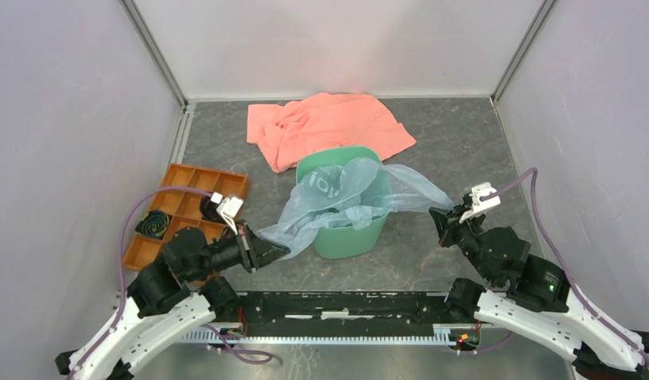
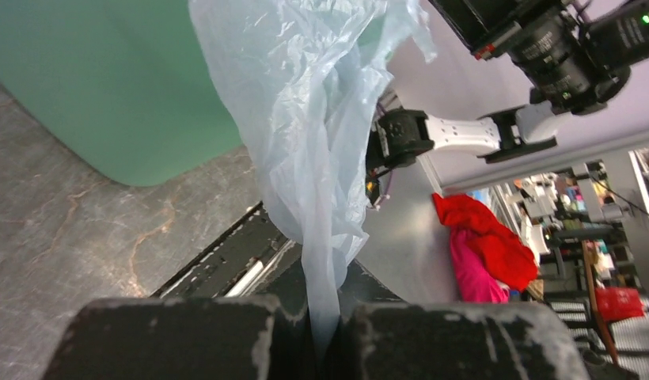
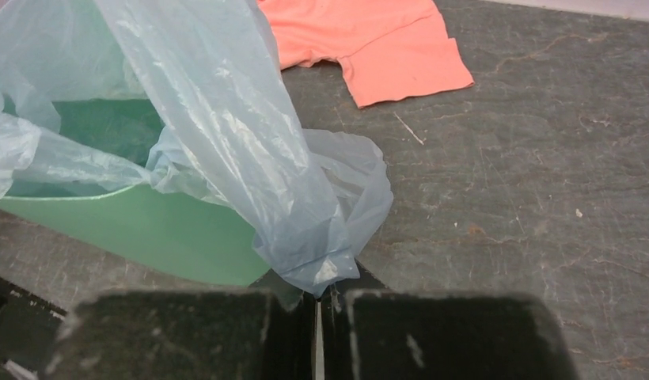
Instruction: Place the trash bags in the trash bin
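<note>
Over the worktop (image 1: 464, 142), seen from above, the bag (image 1: 337, 194) lies draped across the bin (image 1: 345, 237). Part of it sags inside, one corner trails off near-left and another goes right over the rim. The left fingers (image 1: 267, 252) pinch the near-left corner and the right fingers (image 1: 442, 220) pinch the right one. A cloth (image 1: 329, 127) lies just beyond the bin, and a tray (image 1: 187, 190) sits at the left. At the left wrist, the fingers are clamped tight on a gathered strip of film, with the bin wall close by. At the right wrist, the fingers are likewise closed on a bunched tip, the bin rim to their left. To do this well, I judge both arms should raise their corners together, carry them over the opening and only then let go, so no film hangs outside.
</note>
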Controlling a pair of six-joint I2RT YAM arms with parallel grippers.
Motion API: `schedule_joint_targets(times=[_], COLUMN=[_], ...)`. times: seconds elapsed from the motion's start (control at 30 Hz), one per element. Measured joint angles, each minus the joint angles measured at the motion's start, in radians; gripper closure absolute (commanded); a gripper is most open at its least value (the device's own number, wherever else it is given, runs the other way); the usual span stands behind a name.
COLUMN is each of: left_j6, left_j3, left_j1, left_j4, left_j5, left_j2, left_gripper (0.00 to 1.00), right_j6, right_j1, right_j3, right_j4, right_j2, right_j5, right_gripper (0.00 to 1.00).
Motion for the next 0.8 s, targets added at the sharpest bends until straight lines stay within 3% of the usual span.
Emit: schedule_joint_targets(times=[0.33, 0.8], left_j6=[0.008, 0.068], left_j3=[-0.117, -0.011], left_j1=[0.000, 0.000], left_j4=[0.081, -0.014], left_j5=[0.158, 0.083], left_j2=[-0.043, -0.086], left_gripper=[0.98, 0.98], right_j6=[0.088, 0.182], right_j1=[0.000, 0.000], right_j3=[0.076, 0.193], right_j4=[-0.198, -0.318], right_j2=[0.006, -0.014], right_j5=[-0.071, -0.105], right_gripper=[1.00, 1.00])
